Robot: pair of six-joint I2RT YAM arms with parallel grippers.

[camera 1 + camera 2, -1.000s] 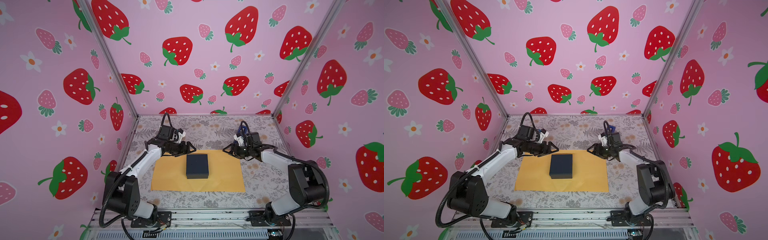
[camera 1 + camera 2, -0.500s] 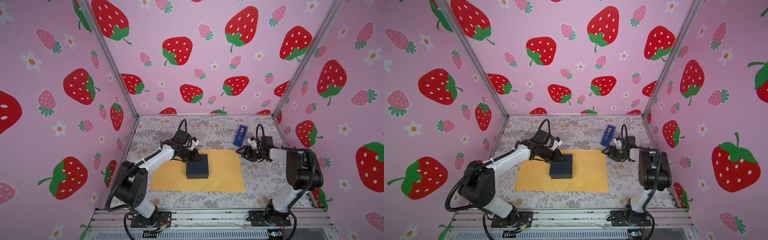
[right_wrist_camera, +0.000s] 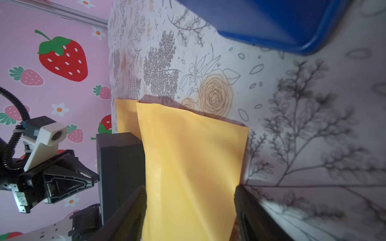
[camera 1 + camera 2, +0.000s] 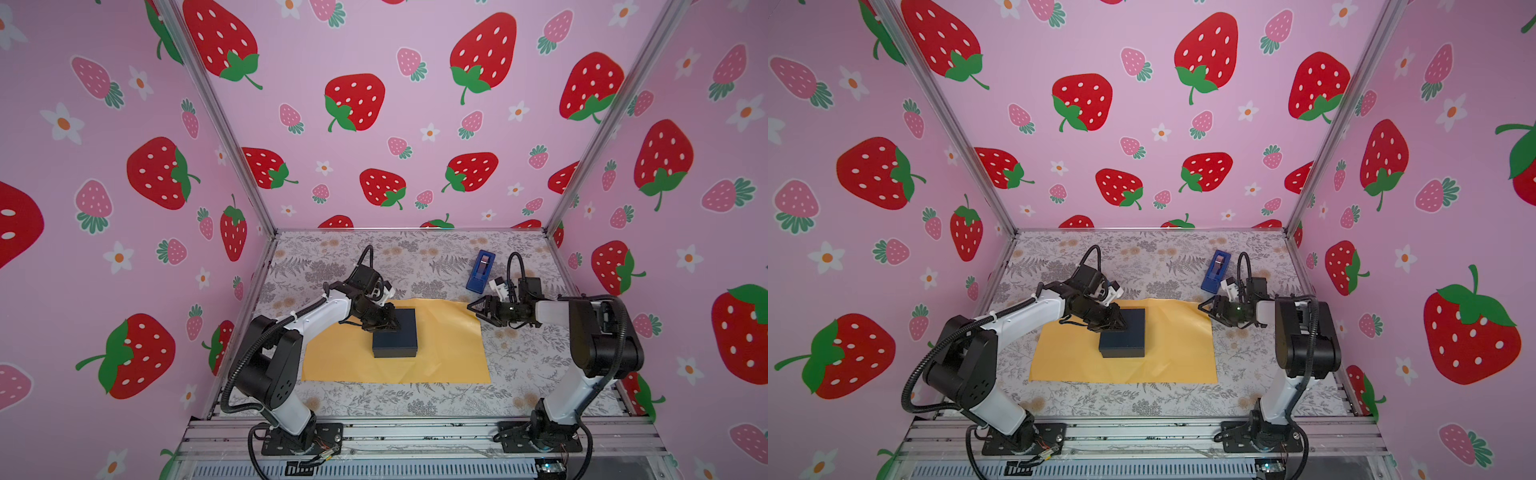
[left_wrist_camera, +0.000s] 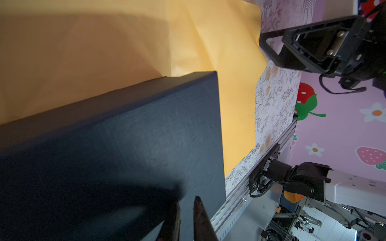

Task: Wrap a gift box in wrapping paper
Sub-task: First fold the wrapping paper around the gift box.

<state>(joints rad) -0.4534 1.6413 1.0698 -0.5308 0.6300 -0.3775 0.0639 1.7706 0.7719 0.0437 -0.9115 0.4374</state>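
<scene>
Dial laid on the floral table covering (image 4: pixel 415 405), 12 o'clock toward the back wall.

6 o'clock to centre: the wrapping paper (image 4: pixel 451 357) lies spread out, dull yellow-orange side up, long edges running 9 to 3. Several creases show. A strip of covering is visible between its near edge and the rail.

Centre: the gift box (image 4: pixel 401 338), matte black, sits on the paper about mid-sheet, nearer the sheet's 12 o'clock edge. Paper shows on all four sides of it.

From 8 o'clock: the left gripper (image 4: pixel 392 327) reaches in over the box's 10 o'clock corner. In the left wrist view its fingers (image 5: pixel 201 221) are drawn nearly together, leaving a thin slit. Only the box's top face shows through the slit, and nothing is pinched. The tips are right at that face; cannot tell whether they press on it.

2 o'clock: the right gripper (image 4: pixel 473 308) sits low, pointing toward 9, at the sheet's 2 o'clock corner. In the right wrist view its jaws stand wide apart with the paper's edge between them. That corner is slightly lifted, with a shadow under it. Neither finger is closed on the paper.

1 o'clock, farthest: a blue tape dispenser (image 4: pixel 481 271) lies on the covering, off the paper, just beyond the right gripper.
</scene>
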